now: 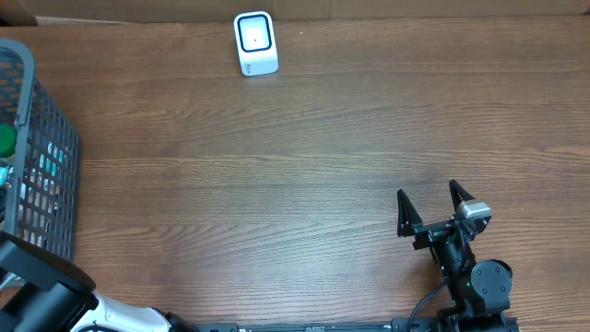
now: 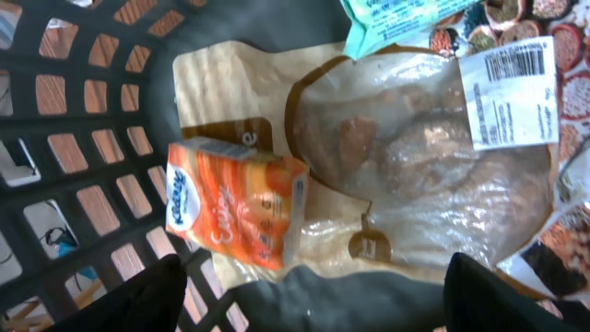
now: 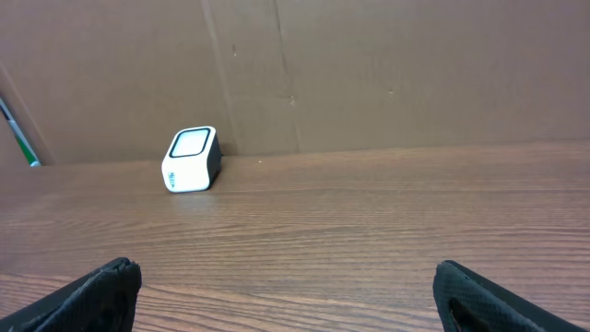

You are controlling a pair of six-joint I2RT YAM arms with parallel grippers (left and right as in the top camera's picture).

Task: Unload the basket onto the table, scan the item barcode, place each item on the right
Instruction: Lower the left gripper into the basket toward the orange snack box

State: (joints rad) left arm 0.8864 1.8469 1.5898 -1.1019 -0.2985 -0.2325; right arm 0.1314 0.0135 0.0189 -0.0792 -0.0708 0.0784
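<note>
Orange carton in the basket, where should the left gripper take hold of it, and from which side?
Probably from straight above, since the basket walls block the sides. The orange carton lies broad face up, slanted, on the windowed bag. Bring the left gripper down across its short width, one finger on each long edge, near the middle.

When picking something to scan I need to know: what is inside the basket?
An orange carton lies on a clear bag with a barcode label; a teal packet shows beside it. Whatever lies under the bag is covered.
</note>
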